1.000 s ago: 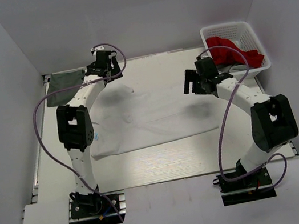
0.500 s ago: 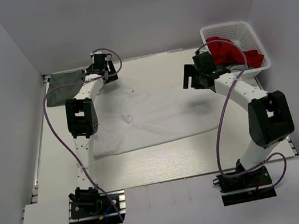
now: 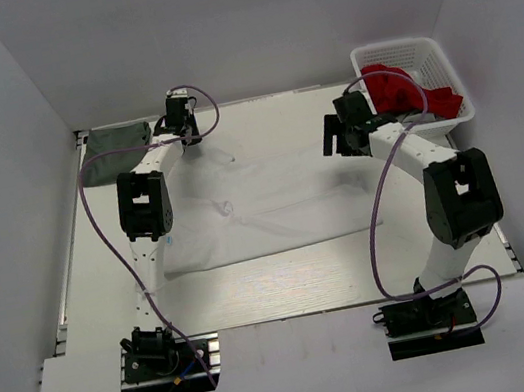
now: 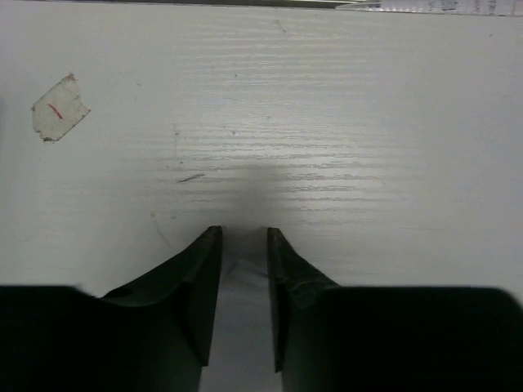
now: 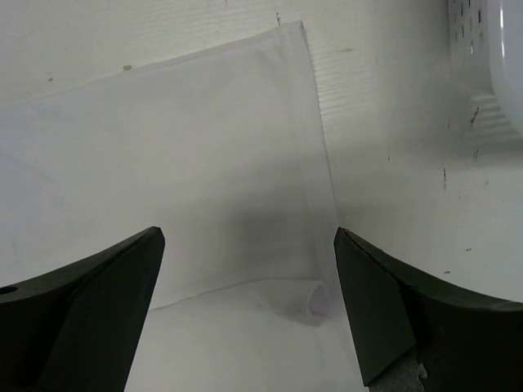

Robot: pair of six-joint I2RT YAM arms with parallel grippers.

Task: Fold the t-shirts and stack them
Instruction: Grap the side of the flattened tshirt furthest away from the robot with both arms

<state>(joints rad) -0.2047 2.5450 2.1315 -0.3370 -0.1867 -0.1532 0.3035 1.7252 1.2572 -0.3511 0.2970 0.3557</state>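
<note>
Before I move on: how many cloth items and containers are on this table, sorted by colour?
White t-shirt: 1
Dark grey-green t-shirt: 1
Red cloth, in the basket: 1
White basket: 1
Total: 4

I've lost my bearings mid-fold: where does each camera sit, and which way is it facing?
Top external: above and behind the bases, looking down on the white table; the left arm and right arm show whole.
Left wrist: on the left arm, facing down at bare table; the left hand shows, fingers close together.
Right wrist: on the right arm, facing down at the plain white t-shirt; the right hand shows, fingers spread wide.
Shared: right wrist and top views both show that shirt and the white plastic basket.
</note>
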